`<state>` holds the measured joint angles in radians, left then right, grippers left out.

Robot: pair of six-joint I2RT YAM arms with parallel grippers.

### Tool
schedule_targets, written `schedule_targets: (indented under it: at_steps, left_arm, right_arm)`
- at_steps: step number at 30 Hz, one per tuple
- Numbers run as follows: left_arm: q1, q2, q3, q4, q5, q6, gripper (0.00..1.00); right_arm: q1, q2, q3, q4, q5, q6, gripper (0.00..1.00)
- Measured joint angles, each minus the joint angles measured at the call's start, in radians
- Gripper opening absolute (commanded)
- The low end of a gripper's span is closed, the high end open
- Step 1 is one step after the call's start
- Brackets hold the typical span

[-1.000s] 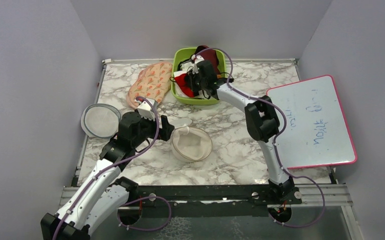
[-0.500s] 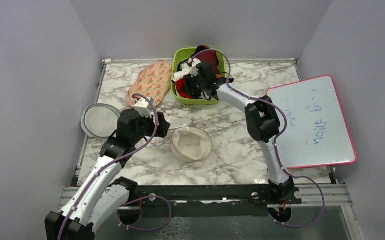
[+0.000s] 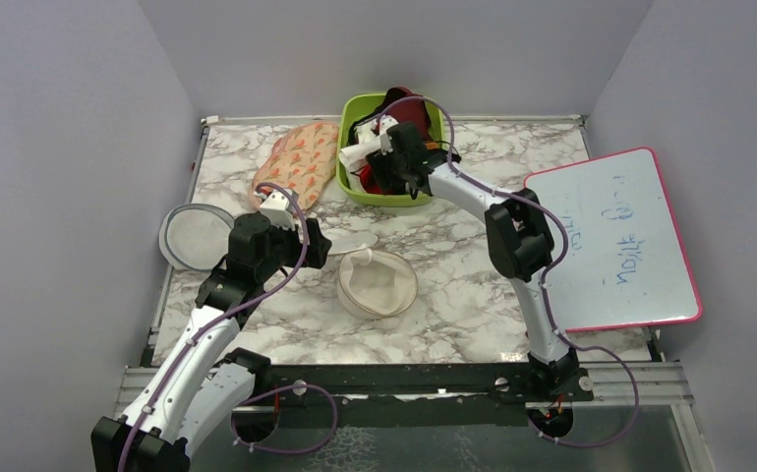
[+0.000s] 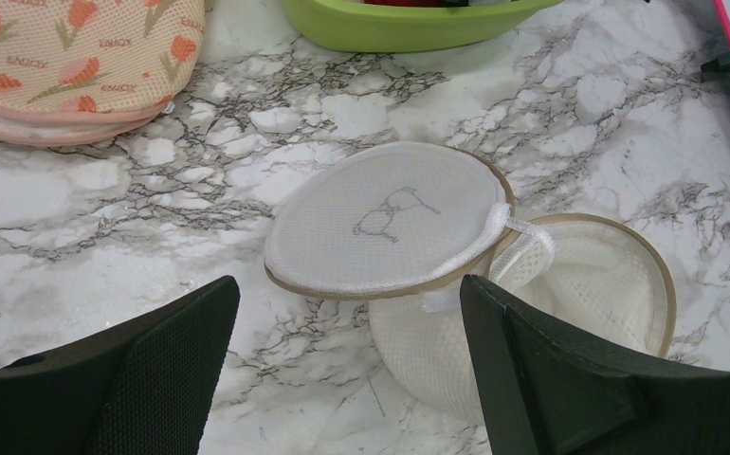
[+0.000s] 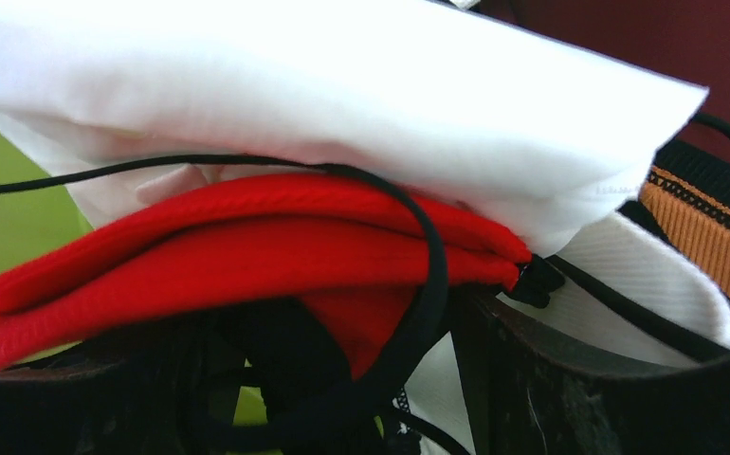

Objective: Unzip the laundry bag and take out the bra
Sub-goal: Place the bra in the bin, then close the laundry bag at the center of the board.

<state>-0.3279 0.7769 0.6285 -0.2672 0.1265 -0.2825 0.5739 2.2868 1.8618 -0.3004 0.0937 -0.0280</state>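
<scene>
My left gripper point(image 4: 347, 294) is released, jaws wide, hanging over the bag point(image 4: 390, 227). The bag lies open on the table point(image 4: 579, 123), its lid flipped aside. My right gripper point(image 5: 328, 379) is in the green bin point(image 3: 394, 199), fingers apart. The bra point(image 5: 247, 256) is between them, under a white cloth point(image 5: 342, 95).

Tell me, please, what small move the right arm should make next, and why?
Probably lift the right gripper up out of the green bin: its jaws stand apart, the bra lies beside white cloth, and the laundry bag sits open. Go slowly; a black strap loops near one finger.
</scene>
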Motion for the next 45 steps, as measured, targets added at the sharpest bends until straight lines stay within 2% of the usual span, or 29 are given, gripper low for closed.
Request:
schedule_targets:
  at_steps: [9, 22, 28, 33, 35, 39, 42, 45]
  left_arm:
    - [0.001, -0.018, 0.0, 0.005, 0.011, 0.0, 0.83]
    - [0.001, -0.011, 0.0, 0.008, 0.027, -0.004, 0.84]
    - [0.005, 0.037, 0.0, 0.013, 0.041, -0.008, 0.84]
    - [0.018, 0.08, 0.0, 0.008, 0.044, -0.034, 0.87]
    - [0.018, 0.082, 0.0, -0.002, 0.028, -0.071, 0.87]
    - [0.019, 0.095, 0.0, -0.027, -0.024, -0.235, 0.89]
    - [0.021, 0.137, 0.0, -0.052, -0.045, -0.391, 0.73]
    - [0.023, 0.177, 0.0, -0.084, -0.057, -0.57, 0.71]
  right_arm:
    - [-0.002, -0.007, 0.021, -0.063, -0.033, 0.041, 0.74]
    - [-0.006, -0.276, -0.119, -0.088, -0.09, 0.084, 0.76]
    - [-0.007, -0.45, -0.338, -0.05, -0.198, 0.104, 0.76]
    - [-0.007, -0.711, -0.613, 0.02, -0.306, 0.137, 0.76]
    - [-0.006, -0.806, -0.689, 0.03, -0.327, 0.145, 0.76]
    - [-0.006, -0.961, -0.793, 0.032, -0.33, 0.149, 0.76]
    - [-0.007, -1.062, -0.852, 0.031, -0.33, 0.149, 0.76]
    - [-0.007, -1.152, -0.891, 0.023, -0.33, 0.146, 0.76]
